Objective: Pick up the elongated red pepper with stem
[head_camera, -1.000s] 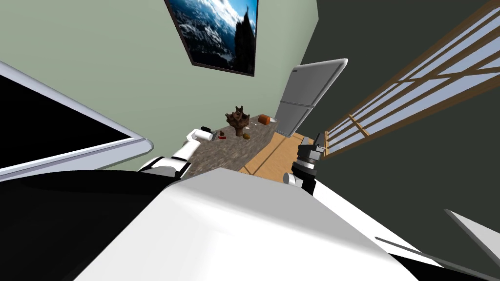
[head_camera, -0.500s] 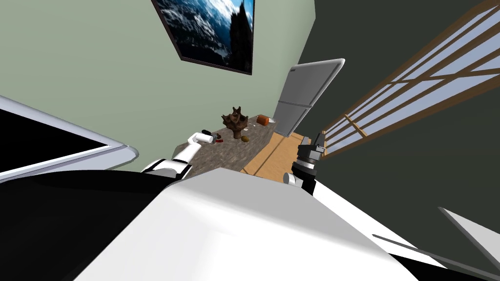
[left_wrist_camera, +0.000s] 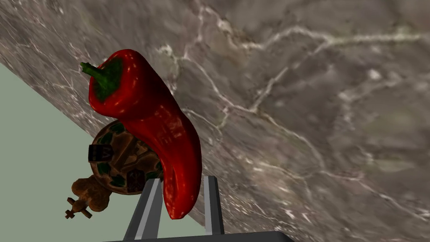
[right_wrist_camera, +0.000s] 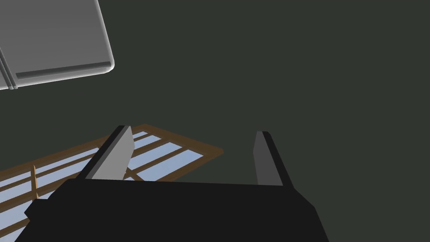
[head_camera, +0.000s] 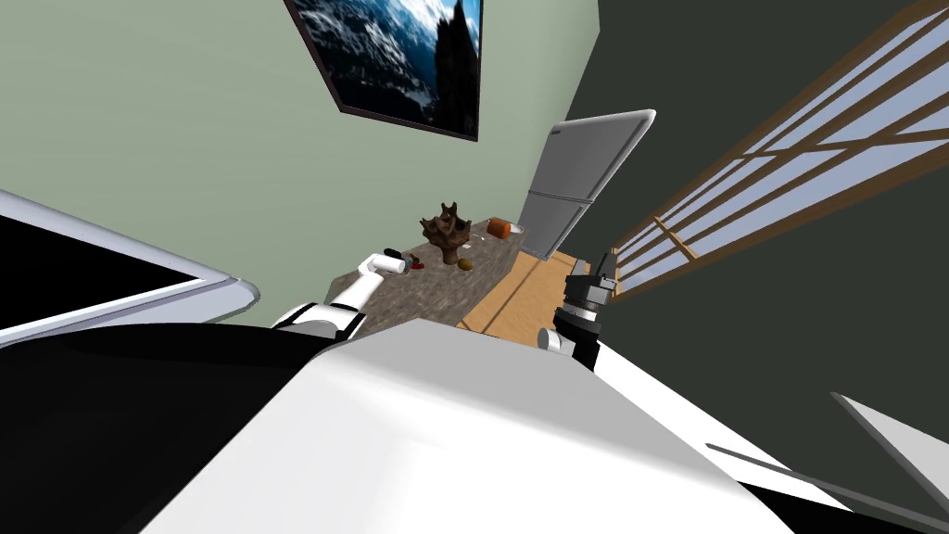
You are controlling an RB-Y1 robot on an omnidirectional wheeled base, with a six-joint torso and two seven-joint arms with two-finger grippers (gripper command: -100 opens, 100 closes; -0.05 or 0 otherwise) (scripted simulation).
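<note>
An elongated red pepper point(left_wrist_camera: 155, 122) with a green stem lies on the marbled grey-brown counter point(left_wrist_camera: 294, 105), close to its edge by the green wall. My left gripper point(left_wrist_camera: 182, 180) is shut on the pepper's narrow tip, one thin finger on each side. In the head view the left gripper point(head_camera: 405, 260) reaches over the counter point(head_camera: 436, 283) to the small red pepper point(head_camera: 419, 265). My right gripper point(right_wrist_camera: 192, 131) is open with nothing between its fingers. It hangs off to the right over the wooden floor, the right gripper point(head_camera: 593, 264) well away from the counter.
A round brown patterned object point(left_wrist_camera: 117, 164) lies right behind the pepper. Farther along the counter stand a brown branching ornament point(head_camera: 447, 229), a small brown lump point(head_camera: 465, 263) and an orange object point(head_camera: 499, 227). A grey fridge point(head_camera: 579, 181) stands at the counter's far end.
The whole head view has shifted a little, which is my own move. My left hand has stayed at the pepper and its fingers have closed on the tip. The right arm has not moved.
</note>
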